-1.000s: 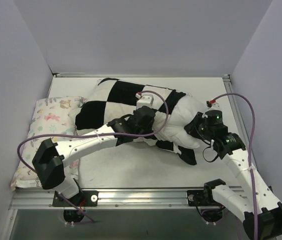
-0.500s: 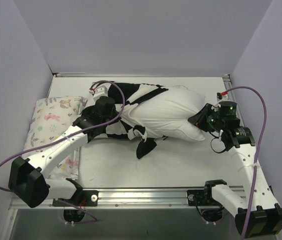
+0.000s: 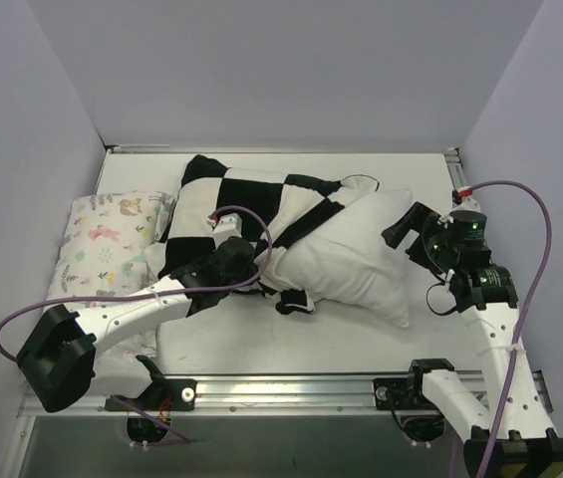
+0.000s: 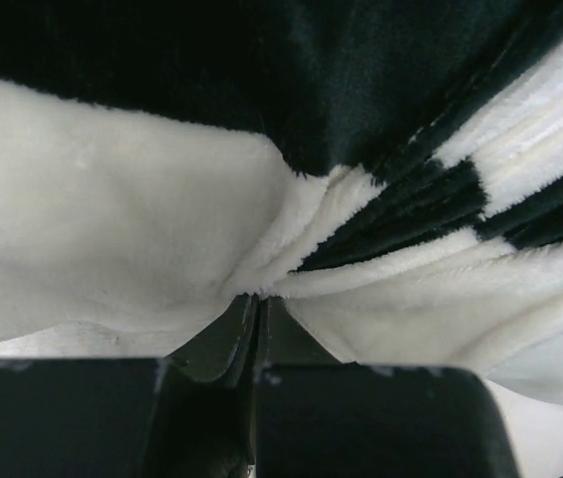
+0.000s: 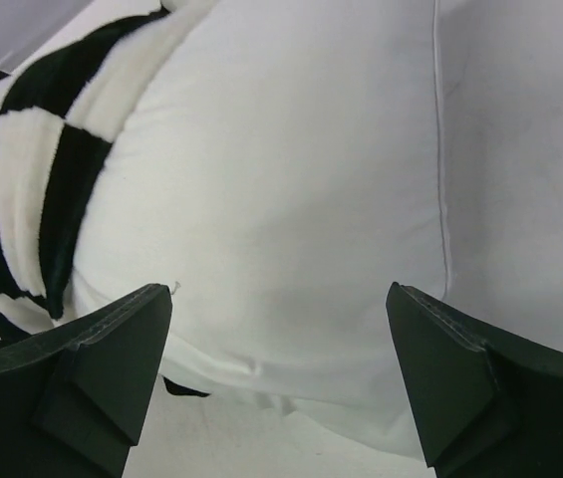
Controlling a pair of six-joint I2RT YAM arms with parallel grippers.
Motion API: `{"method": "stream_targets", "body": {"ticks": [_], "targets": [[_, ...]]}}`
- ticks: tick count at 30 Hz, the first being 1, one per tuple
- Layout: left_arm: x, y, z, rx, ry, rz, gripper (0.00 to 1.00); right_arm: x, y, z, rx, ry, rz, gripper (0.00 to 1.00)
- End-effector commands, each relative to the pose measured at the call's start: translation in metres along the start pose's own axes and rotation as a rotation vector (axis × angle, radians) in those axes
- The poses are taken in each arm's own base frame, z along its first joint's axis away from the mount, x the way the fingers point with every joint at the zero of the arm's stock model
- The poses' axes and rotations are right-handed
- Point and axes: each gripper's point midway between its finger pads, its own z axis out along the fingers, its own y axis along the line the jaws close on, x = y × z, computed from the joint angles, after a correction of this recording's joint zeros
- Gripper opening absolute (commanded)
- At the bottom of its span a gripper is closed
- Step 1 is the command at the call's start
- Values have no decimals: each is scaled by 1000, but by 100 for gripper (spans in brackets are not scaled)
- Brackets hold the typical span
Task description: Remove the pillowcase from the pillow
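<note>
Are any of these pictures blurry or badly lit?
Top view: evenly lit, sharp, soft shadows under the pillow. Left wrist view: the pillowcase fills the frame, pile crisp; the left gripper is a dark, blurred mass. Right wrist view: pillow bright, slightly soft; the right gripper shows as near-black silhouettes.

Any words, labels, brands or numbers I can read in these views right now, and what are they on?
None can be read in any view.
The pillowcase shows only black and white squares.
The pillow is plain white.
The floral print pillow carries pictures, no letters that can be made out.
</note>
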Motion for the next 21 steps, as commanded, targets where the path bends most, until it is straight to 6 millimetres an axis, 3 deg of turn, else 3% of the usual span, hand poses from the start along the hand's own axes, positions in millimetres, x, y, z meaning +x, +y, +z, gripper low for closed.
{"method": "stream_targets", "body": {"ticks": [1,4,7,8,9,12,14,15,16,17,18,19,21], "targets": [[12,14,-2,-45,8,26,0,-35,12,-12,-11,-116,-10,94],[22,9,-4,-31,24,43,0,-35,24,9,-47,-49,-14,96],[35,8,-4,-21,40,44,0,-26,24,42,-26,21,-22,98],[40,8,-4,-20,48,47,0,-20,24,62,-27,56,-21,99],[45,7,-4,-19,54,50,0,-15,31,71,-64,86,-9,99],[54,5,-5,-13,71,64,0,4,27,111,-71,151,16,99],[54,2,-6,-2,76,68,0,32,16,135,-67,214,49,82],[51,-3,-9,13,75,76,0,45,12,140,-70,240,59,65],[48,-9,-11,27,73,82,0,43,15,149,-105,206,78,7],[43,-13,-14,37,68,88,0,67,0,151,-87,235,90,0],[41,-13,-18,33,73,117,0,71,-3,152,-94,221,90,0],[27,-27,-23,60,53,112,0,72,-4,151,-104,197,83,0],[12,-39,-32,87,38,147,13,73,-7,144,-108,133,38,0]]}}
